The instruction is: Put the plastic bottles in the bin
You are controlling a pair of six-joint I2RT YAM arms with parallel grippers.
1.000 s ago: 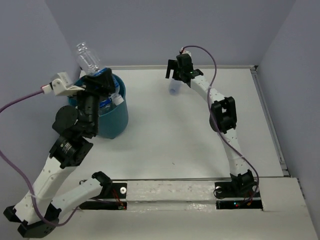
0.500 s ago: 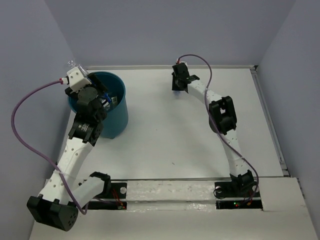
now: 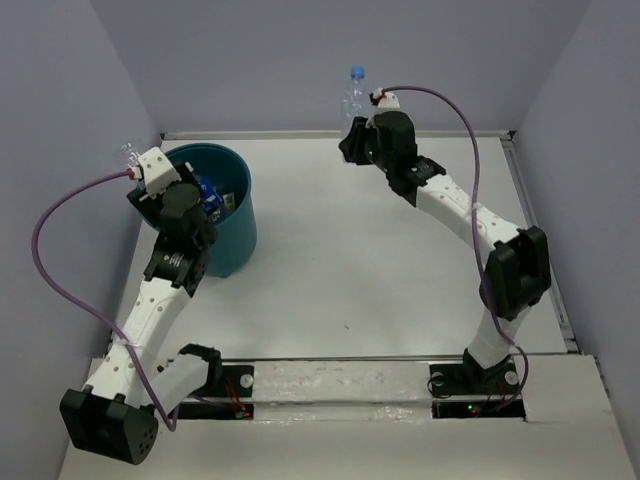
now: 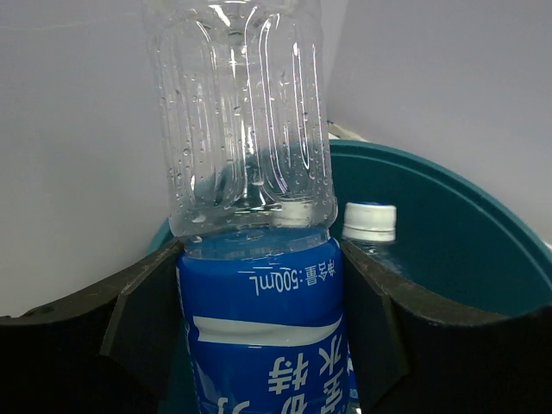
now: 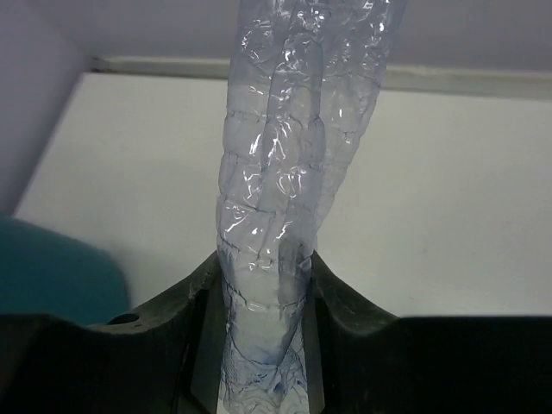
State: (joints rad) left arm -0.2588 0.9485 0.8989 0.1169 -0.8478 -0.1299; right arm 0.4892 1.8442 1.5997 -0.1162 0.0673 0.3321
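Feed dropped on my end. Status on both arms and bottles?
Left gripper shut on blue-label bottle, at bin rim. Right gripper shut on crushed clear bottle, held upright. Nothing seen between it and bin.

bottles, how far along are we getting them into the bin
Done: at least one capped bottle lies inside the bin. In hand: the left gripper holds a blue-label bottle at the bin's rim; the right gripper grips a crinkled clear bottle, raised at the far edge of the table. Left: drop both in. No loose bottles show on the table.
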